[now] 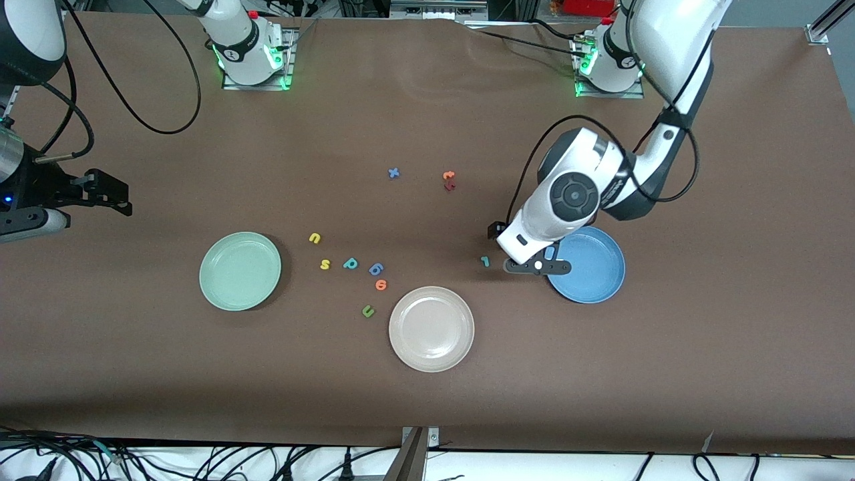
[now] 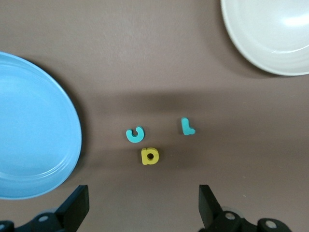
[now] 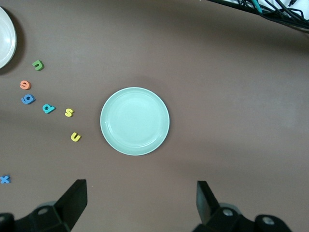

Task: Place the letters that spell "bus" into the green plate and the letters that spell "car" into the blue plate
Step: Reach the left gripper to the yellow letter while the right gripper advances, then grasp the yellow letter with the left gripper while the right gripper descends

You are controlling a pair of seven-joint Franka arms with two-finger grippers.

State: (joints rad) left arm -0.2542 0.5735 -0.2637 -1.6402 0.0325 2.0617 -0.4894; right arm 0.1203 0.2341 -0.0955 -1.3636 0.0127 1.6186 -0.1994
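Note:
The teal c (image 2: 135,134), yellow a (image 2: 150,156) and teal r (image 2: 187,126) lie on the table beside the empty blue plate (image 1: 594,270). My left gripper (image 2: 142,188) hangs open just above them with nothing between its fingers. In the front view the arm covers the c and the a, and only the r (image 1: 485,261) shows. The yellow u (image 1: 314,238), yellow s (image 1: 325,264) and teal b (image 1: 350,263) lie beside the empty green plate (image 1: 240,270), toward the middle of the table. My right gripper (image 3: 140,186) waits open, high over the right arm's end of the table.
A beige plate (image 1: 431,329) sits nearer the camera, between the two coloured plates. A blue 6 (image 1: 376,268), an orange 6 (image 1: 381,285) and a dark green u (image 1: 367,311) lie close to the b. A blue x (image 1: 394,173), an orange letter and a red one lie nearer the bases.

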